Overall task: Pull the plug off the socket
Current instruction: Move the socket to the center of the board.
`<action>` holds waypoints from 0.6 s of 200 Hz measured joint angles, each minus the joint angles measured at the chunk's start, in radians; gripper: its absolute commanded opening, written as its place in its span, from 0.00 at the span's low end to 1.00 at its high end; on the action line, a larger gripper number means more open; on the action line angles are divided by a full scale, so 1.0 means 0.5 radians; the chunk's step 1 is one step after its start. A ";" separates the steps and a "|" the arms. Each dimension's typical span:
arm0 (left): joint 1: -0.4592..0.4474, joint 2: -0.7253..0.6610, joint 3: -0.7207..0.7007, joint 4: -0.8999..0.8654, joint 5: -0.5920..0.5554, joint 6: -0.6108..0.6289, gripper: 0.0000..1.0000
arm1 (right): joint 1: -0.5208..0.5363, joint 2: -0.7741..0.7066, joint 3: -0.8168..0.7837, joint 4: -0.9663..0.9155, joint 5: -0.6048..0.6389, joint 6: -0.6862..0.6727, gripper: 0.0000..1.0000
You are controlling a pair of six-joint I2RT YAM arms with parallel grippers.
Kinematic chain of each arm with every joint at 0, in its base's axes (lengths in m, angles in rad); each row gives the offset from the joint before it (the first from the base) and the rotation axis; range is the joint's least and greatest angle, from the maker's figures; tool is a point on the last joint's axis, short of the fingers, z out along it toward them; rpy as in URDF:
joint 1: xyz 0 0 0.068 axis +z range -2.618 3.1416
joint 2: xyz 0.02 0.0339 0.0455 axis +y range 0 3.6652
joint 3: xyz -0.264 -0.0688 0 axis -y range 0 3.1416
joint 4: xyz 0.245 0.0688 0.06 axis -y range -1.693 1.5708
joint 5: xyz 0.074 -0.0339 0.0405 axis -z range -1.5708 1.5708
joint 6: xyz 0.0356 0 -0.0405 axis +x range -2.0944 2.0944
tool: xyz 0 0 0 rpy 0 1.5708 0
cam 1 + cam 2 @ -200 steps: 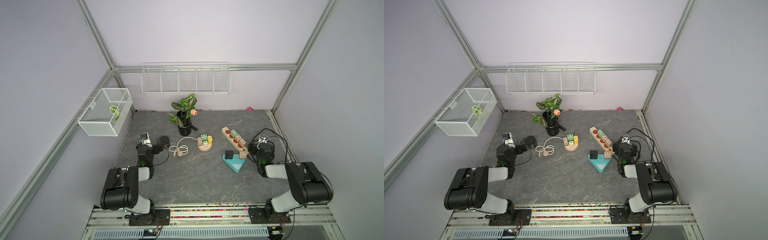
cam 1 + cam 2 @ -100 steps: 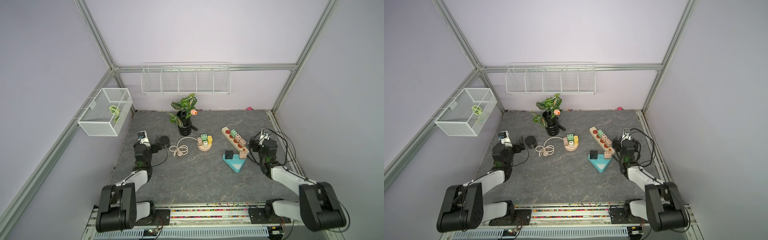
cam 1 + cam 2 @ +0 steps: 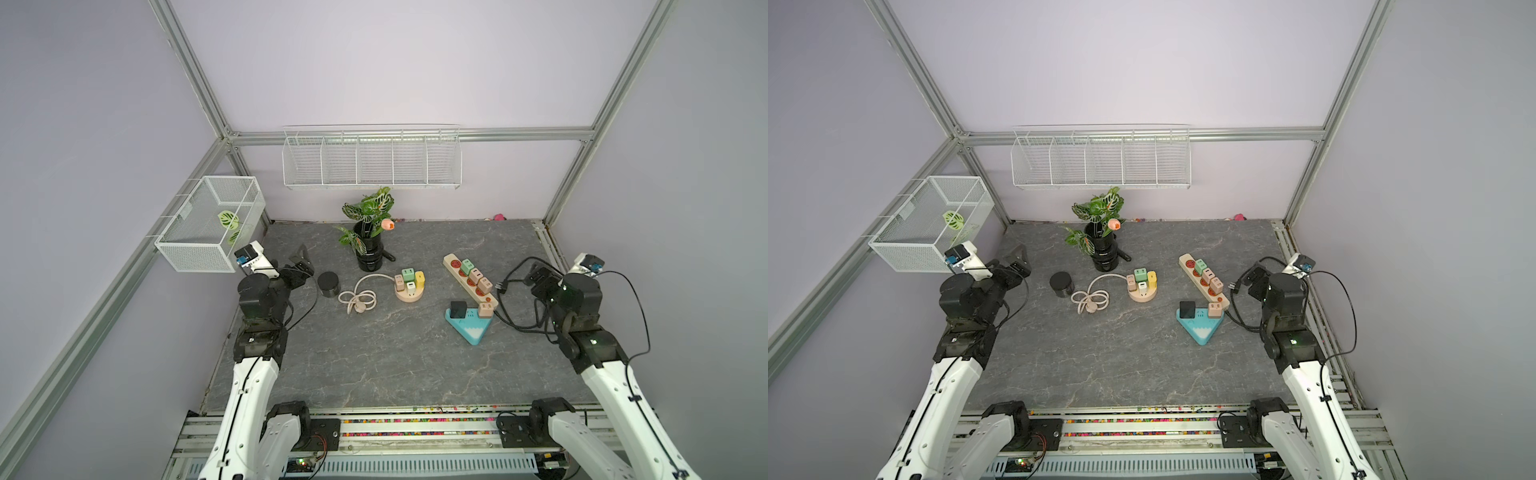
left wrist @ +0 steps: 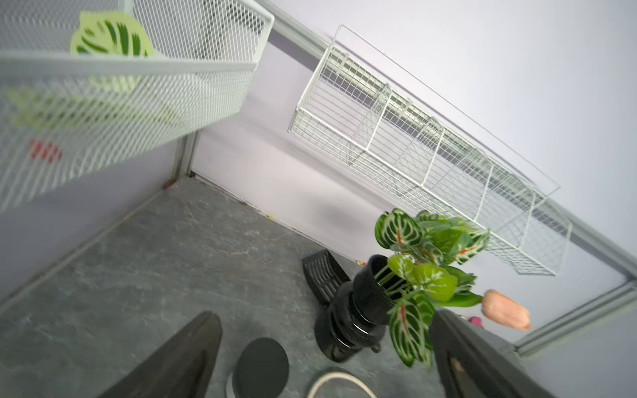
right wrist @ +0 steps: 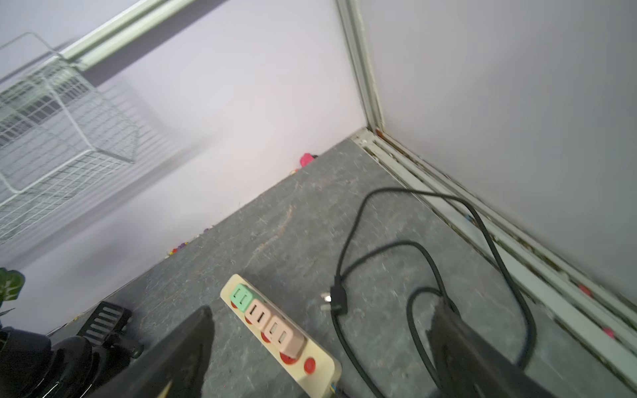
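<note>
Grey tabletop (image 3: 374,353) lies wide open through the middle. Both arms stretch forward along its side edges. Left claw (image 3: 302,262) gapes empty near the black puck (image 3: 328,284). Right claw (image 3: 538,277) gapes empty too, to the right of the cream power strip (image 3: 469,280), with the green plug (image 3: 467,266) seated near its far end.

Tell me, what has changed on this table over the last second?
The left hand and right hand rose from their low, tucked rest positions and went a little toward the back wall. Both hands are open and empty; nothing was grasped or released. The power strip with its plugs, the round socket and the vase stayed put.
</note>
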State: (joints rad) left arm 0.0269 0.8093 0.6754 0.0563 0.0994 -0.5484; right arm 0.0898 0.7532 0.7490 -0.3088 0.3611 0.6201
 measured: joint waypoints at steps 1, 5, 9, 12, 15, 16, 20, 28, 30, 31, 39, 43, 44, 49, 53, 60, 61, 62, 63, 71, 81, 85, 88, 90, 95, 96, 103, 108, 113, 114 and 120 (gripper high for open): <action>0.000 -0.004 -0.003 -0.003 0.004 -0.005 1.00 | -0.002 -0.010 -0.004 -0.014 -0.002 0.005 0.99; 0.000 -0.028 -0.029 -0.005 0.037 -0.052 1.00 | -0.006 -0.033 -0.014 -0.042 -0.012 0.021 0.99; 0.000 -0.047 -0.058 -0.005 0.073 -0.089 1.00 | -0.011 -0.058 -0.028 -0.073 -0.039 0.031 0.99; 0.000 -0.056 -0.077 -0.005 0.103 -0.117 1.00 | -0.013 -0.072 -0.037 -0.089 -0.055 0.037 0.99; 0.000 -0.064 -0.095 -0.006 0.128 -0.138 1.00 | -0.013 -0.084 -0.047 -0.105 -0.076 0.042 0.99; 0.000 -0.066 -0.100 -0.006 0.137 -0.144 1.00 | -0.013 -0.087 -0.050 -0.108 -0.080 0.043 0.99; 0.000 -0.069 -0.124 -0.007 0.177 -0.176 1.00 | -0.013 -0.105 -0.065 -0.127 -0.117 0.047 0.99; 0.000 -0.062 -0.154 -0.016 0.263 -0.214 1.00 | -0.013 -0.125 -0.095 -0.153 -0.197 0.063 0.99; 0.000 -0.055 -0.159 -0.021 0.285 -0.220 1.00 | -0.013 -0.127 -0.101 -0.155 -0.211 0.066 0.99; 0.000 -0.050 -0.161 -0.024 0.302 -0.221 1.00 | -0.013 -0.128 -0.106 -0.158 -0.227 0.069 0.99; -0.002 -0.011 -0.168 -0.047 0.395 -0.238 0.99 | -0.013 -0.127 -0.137 -0.175 -0.318 0.095 0.99; -0.004 0.018 -0.168 -0.060 0.443 -0.247 0.98 | -0.013 -0.118 -0.153 -0.181 -0.363 0.113 0.99; -0.005 0.024 -0.168 -0.062 0.450 -0.248 0.98 | -0.013 -0.116 -0.159 -0.185 -0.378 0.116 0.99; -0.013 0.057 -0.168 -0.075 0.500 -0.252 0.98 | -0.012 -0.101 -0.177 -0.192 -0.433 0.137 0.99; -0.023 0.083 -0.168 -0.085 0.535 -0.258 0.98 | -0.010 -0.087 -0.194 -0.202 -0.483 0.157 0.99; -0.057 0.127 -0.168 -0.101 0.582 -0.260 0.97 | -0.002 -0.053 -0.217 -0.216 -0.546 0.191 0.99; -0.068 0.136 -0.169 -0.104 0.591 -0.260 0.97 | 0.001 -0.047 -0.221 -0.224 -0.560 0.200 0.99; -0.074 0.140 -0.169 -0.105 0.594 -0.259 0.97 | 0.003 -0.043 -0.224 -0.224 -0.565 0.204 0.99; -0.085 0.148 -0.169 -0.111 0.597 -0.257 0.97 | 0.007 -0.033 -0.228 -0.227 -0.575 0.211 0.99; -0.159 0.185 -0.172 -0.121 0.630 -0.256 0.97 | 0.040 0.020 -0.251 -0.251 -0.620 0.250 0.99; -0.286 0.217 -0.183 -0.117 0.667 -0.243 0.97 | 0.103 0.088 -0.277 -0.277 -0.670 0.289 0.98; -0.334 0.223 -0.188 -0.115 0.669 -0.233 0.97 | 0.130 0.111 -0.283 -0.287 -0.683 0.299 0.98; -0.380 0.229 -0.193 -0.110 0.681 -0.224 0.97 | 0.149 0.129 -0.287 -0.294 -0.690 0.308 0.98; -0.412 0.231 -0.195 -0.108 0.682 -0.217 0.97 | 0.166 0.144 -0.290 -0.297 -0.697 0.314 0.97; -0.474 0.238 -0.202 -0.101 0.688 -0.201 0.97 | 0.199 0.173 -0.294 -0.304 -0.716 0.329 0.96; -0.484 0.239 -0.203 -0.100 0.688 -0.198 0.97 | 0.203 0.178 -0.295 -0.305 -0.719 0.332 0.96; -0.571 0.247 -0.211 -0.089 0.698 -0.171 0.97 | 0.240 0.218 -0.298 -0.313 -0.750 0.349 0.93; -0.615 0.252 -0.216 -0.080 0.701 -0.156 0.97 | 0.256 0.243 -0.301 -0.307 -0.782 0.365 0.91; -0.649 0.257 -0.220 -0.069 0.703 -0.140 0.97 | 0.266 0.262 -0.310 -0.295 -0.815 0.376 0.88; -0.658 0.259 -0.222 -0.064 0.703 -0.138 0.97 | 0.267 0.265 -0.311 -0.293 -0.819 0.378 0.87; -0.690 0.262 -0.231 -0.038 0.709 -0.126 0.97 | 0.271 0.282 -0.331 -0.266 -0.861 0.395 0.83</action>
State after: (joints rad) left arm -0.3180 0.9405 0.5598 0.0372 0.4538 -0.6113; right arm 0.2253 0.8944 0.5835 -0.4416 -0.0696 0.8177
